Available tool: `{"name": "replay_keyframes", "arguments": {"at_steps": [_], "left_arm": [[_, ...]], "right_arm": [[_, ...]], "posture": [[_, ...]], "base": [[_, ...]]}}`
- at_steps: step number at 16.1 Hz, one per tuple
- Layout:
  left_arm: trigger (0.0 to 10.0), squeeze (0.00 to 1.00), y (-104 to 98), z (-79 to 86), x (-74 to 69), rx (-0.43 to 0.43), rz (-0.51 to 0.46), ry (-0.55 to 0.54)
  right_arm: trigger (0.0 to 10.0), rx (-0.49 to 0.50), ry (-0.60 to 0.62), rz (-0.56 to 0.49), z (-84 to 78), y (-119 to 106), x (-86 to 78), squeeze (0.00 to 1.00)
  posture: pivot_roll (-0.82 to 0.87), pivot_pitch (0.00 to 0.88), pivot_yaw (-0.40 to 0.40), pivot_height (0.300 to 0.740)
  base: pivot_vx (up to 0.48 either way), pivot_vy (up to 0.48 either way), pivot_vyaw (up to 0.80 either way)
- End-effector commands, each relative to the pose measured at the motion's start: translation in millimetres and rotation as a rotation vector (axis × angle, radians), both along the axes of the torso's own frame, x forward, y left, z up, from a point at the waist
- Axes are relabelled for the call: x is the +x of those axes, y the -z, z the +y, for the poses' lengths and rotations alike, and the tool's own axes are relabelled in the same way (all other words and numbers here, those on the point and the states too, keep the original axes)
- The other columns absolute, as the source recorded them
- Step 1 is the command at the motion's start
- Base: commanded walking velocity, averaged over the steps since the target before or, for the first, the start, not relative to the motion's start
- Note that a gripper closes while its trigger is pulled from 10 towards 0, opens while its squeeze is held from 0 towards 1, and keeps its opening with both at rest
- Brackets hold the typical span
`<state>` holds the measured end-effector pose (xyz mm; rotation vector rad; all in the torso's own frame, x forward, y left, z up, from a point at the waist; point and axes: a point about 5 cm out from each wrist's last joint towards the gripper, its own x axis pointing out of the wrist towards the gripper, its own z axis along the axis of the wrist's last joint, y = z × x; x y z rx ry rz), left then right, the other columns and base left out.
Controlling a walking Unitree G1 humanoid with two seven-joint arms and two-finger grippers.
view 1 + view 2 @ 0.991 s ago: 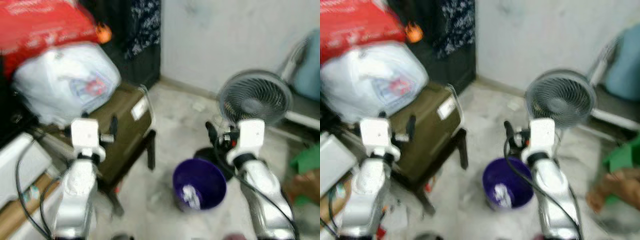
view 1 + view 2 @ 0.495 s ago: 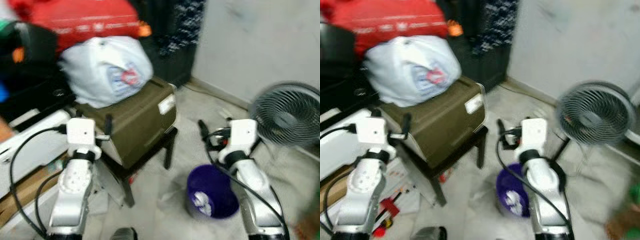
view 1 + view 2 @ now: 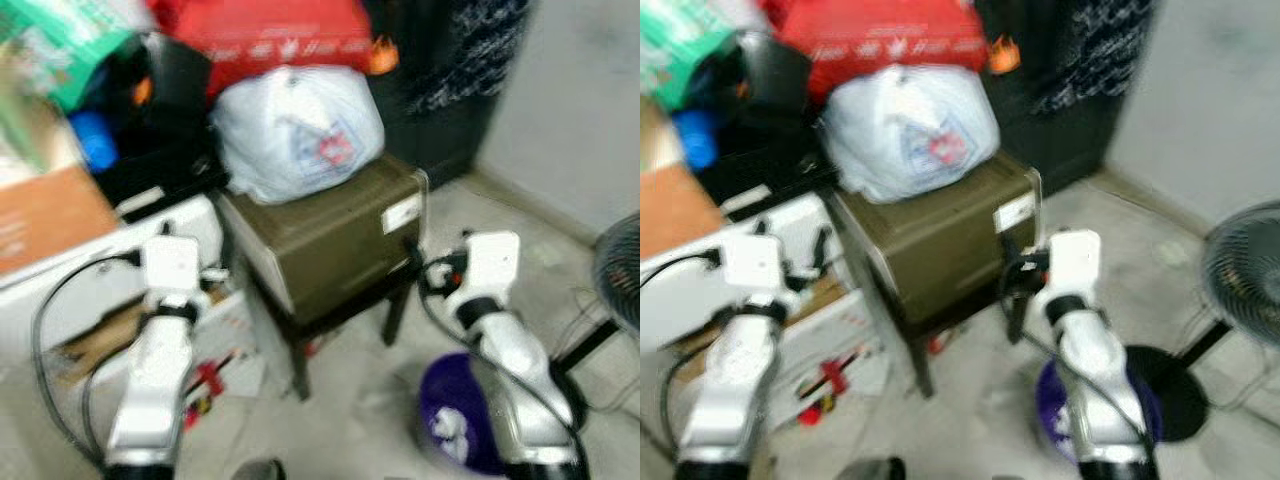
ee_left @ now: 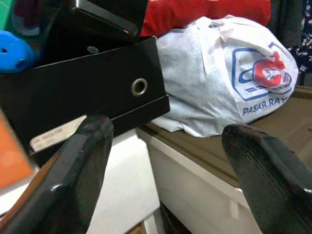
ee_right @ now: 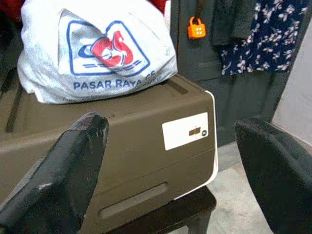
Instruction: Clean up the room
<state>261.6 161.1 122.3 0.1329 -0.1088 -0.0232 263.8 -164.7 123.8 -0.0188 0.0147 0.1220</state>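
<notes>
Ahead of the robot, a brown box (image 3: 335,235) sits on a dark stool (image 3: 345,320), with a white plastic bag (image 3: 297,130) on top and a red bag (image 3: 265,35) stacked behind it. Left of that, black cases (image 4: 83,83), a blue ball (image 4: 12,51), an orange carton (image 3: 45,215) and a white cabinet (image 3: 75,290). Floor clutter: red-and-white papers (image 3: 215,370) by the stool leg, a purple bucket (image 3: 455,420) with white scrap inside near the right arm, a fan (image 3: 1245,265) at the far right. Dark floral cloth (image 5: 273,31) and an orange padlock (image 5: 196,28) hang on the back cupboard.

Left hand (image 4: 168,161) is raised, fingers spread wide, empty, facing the black case and white bag. Right hand (image 5: 170,161) is also wide and empty, pointed at the brown box's labelled face. Head views are blurred, so the robot seems to be walking or turning.

No single target is picked yet; likely the floor rubbish or the bag.

Risks:
- The right arm is close to the stool corner; a bump could tip the box and bag.
- The bucket is by the feet and could get kicked.
- A cable (image 3: 60,330) loops off the left arm near the cabinet, a snag risk.
- Blur makes aiming a grasp unreliable.
</notes>
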Motion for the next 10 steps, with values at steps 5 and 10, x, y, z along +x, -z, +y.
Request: {"name": "replay_keyframes", "arguments": {"at_steps": [5,10], "left_arm": [[10.0,0.0,-4.8,3.4,-1.0,0.031,-0.018,0.009],[10.0,0.0,-4.7,2.9,-0.2,0.033,-0.016,0.018]], "right_arm": [[10.0,0.011,0.001,-0.009,3.5,-1.6,2.6,0.0],[10.0,0.013,0.003,-0.008,3.4,-1.4,3.4,0.0]], "posture": [[-0.13,0.0,0.006,0.74],[-0.13,0.0,0.005,0.74]], "base": [[0.0,0.0,0.8],[0.0,0.0,0.8]]}}
